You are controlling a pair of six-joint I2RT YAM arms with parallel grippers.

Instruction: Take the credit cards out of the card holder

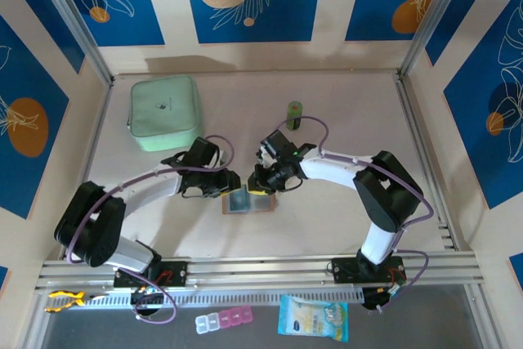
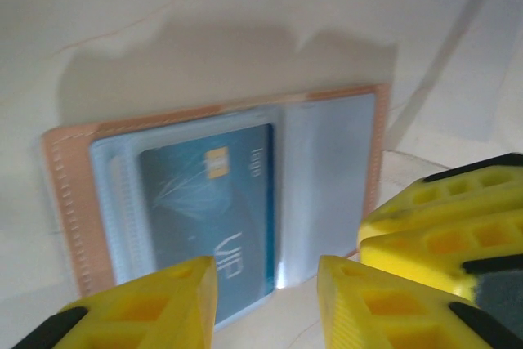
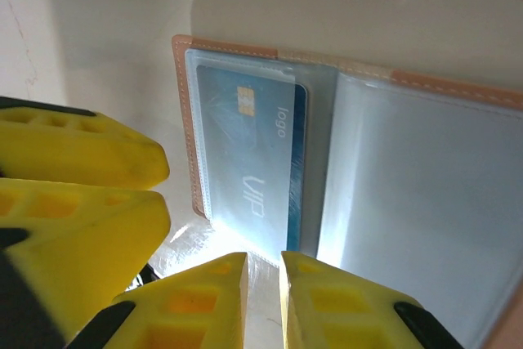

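A tan bifold leather card holder [image 2: 69, 202] lies open, a dark blue plastic credit card [image 2: 208, 218] in its clear sleeve, with the left gripper [image 2: 267, 288] spread and the right gripper [image 3: 263, 275] narrowly parted at its edge.

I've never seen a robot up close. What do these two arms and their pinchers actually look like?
Both the left arm and the right arm are smooth white tubes linked by chunky black joints, with thin purple cables looping alongside. Each ends in bright yellow plastic jaws, blocky, with square hollows moulded in and black trim.
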